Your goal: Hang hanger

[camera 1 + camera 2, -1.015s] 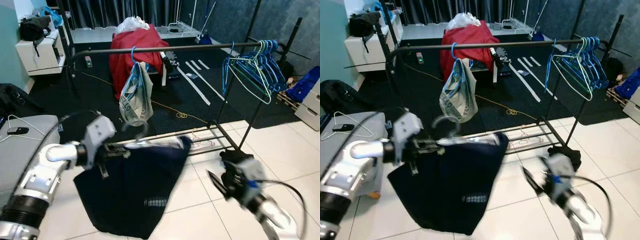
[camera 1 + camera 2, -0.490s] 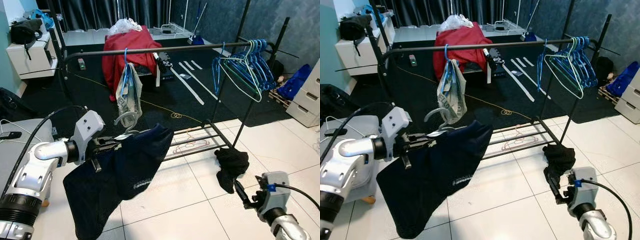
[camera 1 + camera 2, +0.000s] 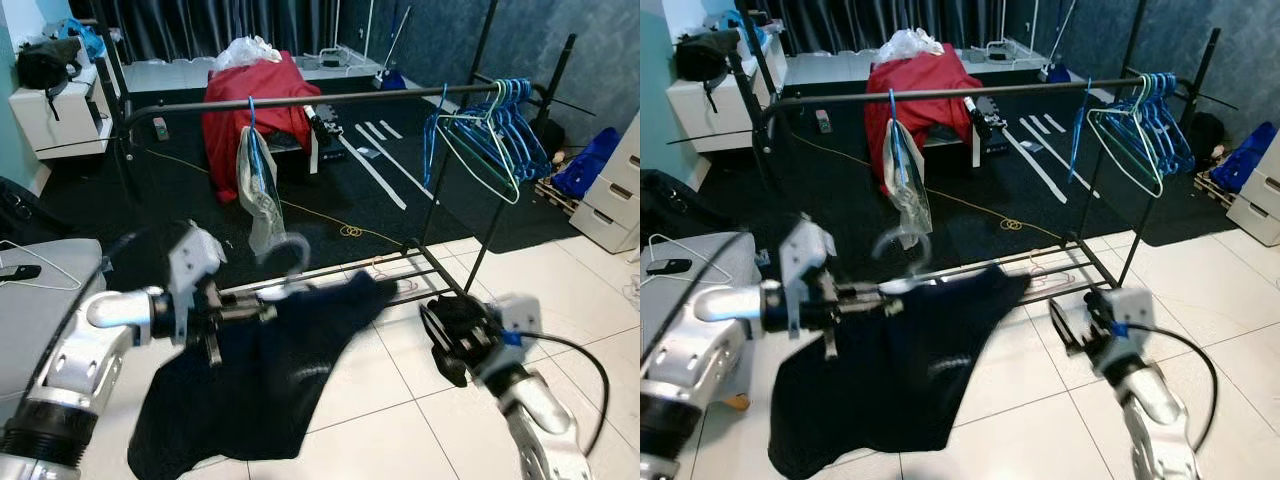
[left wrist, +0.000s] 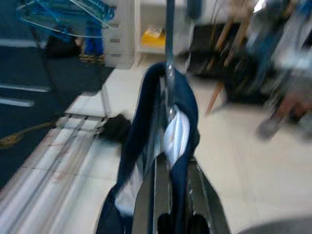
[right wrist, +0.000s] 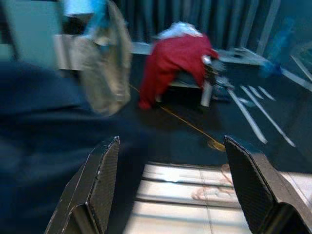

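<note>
Below rack rail (image 3: 330, 97) your left gripper (image 3: 262, 311) clamps hanger (image 3: 285, 262) carrying navy garment (image 3: 270, 380); right gripper (image 5: 171, 190) spread wide, holding nothing, near garment's edge.

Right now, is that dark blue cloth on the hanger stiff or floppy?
Probably floppy: the dark blue cloth sags in loose folds below the grey plastic hanger held by the left tool. It likely swings when moved, since it looks blurred. It seems light for its size.

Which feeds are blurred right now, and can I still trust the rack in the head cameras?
Left and right eye views: the rail and blue hangers are sharp; the left gripper, dark garment and right gripper are smeared. Both wrist views are soft with motion blur.
</note>
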Controlling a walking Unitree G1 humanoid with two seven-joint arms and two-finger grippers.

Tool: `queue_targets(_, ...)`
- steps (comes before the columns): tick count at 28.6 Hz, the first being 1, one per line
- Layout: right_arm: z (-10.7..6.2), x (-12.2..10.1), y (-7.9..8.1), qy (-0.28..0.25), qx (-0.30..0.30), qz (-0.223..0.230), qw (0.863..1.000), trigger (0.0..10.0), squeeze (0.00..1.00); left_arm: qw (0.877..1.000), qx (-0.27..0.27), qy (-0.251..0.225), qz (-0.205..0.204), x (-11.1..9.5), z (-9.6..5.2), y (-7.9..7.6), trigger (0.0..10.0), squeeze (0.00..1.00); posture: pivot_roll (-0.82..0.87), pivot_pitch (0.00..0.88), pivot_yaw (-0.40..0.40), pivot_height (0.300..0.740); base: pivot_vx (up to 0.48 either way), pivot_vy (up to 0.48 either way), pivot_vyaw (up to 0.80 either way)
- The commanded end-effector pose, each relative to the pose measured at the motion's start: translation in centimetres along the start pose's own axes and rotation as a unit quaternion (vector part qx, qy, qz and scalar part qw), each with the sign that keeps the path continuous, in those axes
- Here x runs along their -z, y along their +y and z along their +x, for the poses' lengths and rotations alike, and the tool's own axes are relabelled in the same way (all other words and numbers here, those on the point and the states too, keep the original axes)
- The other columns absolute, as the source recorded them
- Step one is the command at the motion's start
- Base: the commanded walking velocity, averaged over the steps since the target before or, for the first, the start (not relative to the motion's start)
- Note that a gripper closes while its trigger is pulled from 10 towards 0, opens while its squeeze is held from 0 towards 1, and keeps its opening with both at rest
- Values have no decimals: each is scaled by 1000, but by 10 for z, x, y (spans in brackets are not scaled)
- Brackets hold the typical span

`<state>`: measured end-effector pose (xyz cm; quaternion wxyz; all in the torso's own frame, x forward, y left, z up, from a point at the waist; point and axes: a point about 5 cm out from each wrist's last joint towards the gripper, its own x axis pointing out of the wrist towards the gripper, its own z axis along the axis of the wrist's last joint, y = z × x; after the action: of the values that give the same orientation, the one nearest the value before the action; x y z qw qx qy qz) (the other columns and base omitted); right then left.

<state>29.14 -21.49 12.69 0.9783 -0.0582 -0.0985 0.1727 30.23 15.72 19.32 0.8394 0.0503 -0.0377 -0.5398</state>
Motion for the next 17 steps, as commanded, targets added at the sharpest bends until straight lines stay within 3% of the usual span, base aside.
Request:
queue_targets(1, 2, -4, 9, -9, -34, -11, 999, 10000, 0, 998, 14, 22, 53, -6, 0, -2, 0, 0, -106, 77, -22, 740, 0, 0, 0)
queue_targets(2, 4, -8, 13, -17, -51, -16, 998, 10000, 0, 991, 31, 86, 100, 4, -1, -4, 0, 0, -104, 77, -22, 740, 0, 0, 0)
queue_targets(3, 4, -8, 13, -17, -51, -16, 998, 10000, 0, 991, 31, 86, 100, 4, -1, -4, 0, 0, -104, 77, -22, 740, 0, 0, 0)
queue_targets(4, 8, -15, 21, -30, -88, -16, 996, 10000, 0, 984, 49, 121, 125, 12, -2, -6, 0, 0, -108, 77, -20, 740, 0, 0, 0)
queue_targets(6, 12, -22, 29, -42, -123, -18, 991, 10000, 0, 983, 53, 121, 128, 15, 0, -8, 0, 0, -108, 77, -20, 740, 0, 0, 0)
queue_targets(8, 20, -40, 48, -62, -205, 36, 976, 10000, 0, 985, 67, 95, 128, 10, 8, -13, 0, 0, -115, 77, -16, 740, 0, 0, 0)
queue_targets(9, 20, -40, 48, -62, -205, 36, 976, 10000, 0, 985, 67, 95, 128, 10, 8, -13, 0, 0, -115, 77, -16, 740, 0, 0, 0)
queue_targets(10, 22, -49, 55, -66, -249, 74, 964, 10000, 200, 985, 73, 86, 134, 7, 12, -15, 0, 0, -115, 77, -16, 740, 0, 0, 0)
queue_targets(11, 22, -59, 60, -68, -294, 116, 946, 10000, 745, 983, 82, 82, 143, 6, 15, -17, 0, 0, -117, 76, -16, 740, 0, 0, 0)
queue_targets(12, 22, -65, 63, -68, -323, 140, 934, 10000, 745, 982, 86, 80, 148, 4, 17, -18, 0, 0, -117, 76, -16, 740, 0, 0, 0)
queue_targets(14, 22, -65, 63, -68, -323, 140, 934, 10000, 745, 982, 86, 80, 148, 4, 17, -18, 0, 0, -117, 76, -16, 740, 0, 0, 0)
queue_targets(15, 20, -72, 65, -63, -363, 166, 915, 10000, 1000, 981, 90, 81, 151, 4, 18, -19, 0, 0, -120, 75, -16, 740, 0, 0, 0)
queue_targets(16, 18, -78, 64, -54, -398, 181, 898, 10000, 1000, 981, 94, 83, 148, 4, 19, -20, 0, 0, -121, 74, -17, 740, 0, 0, 0)
queue_targets(17, 18, -78, 64, -54, -398, 181, 898, 10000, 1000, 981, 94, 83, 148, 4, 19, -20, 0, 0, -121, 74, -17, 740, 0, 0, 0)
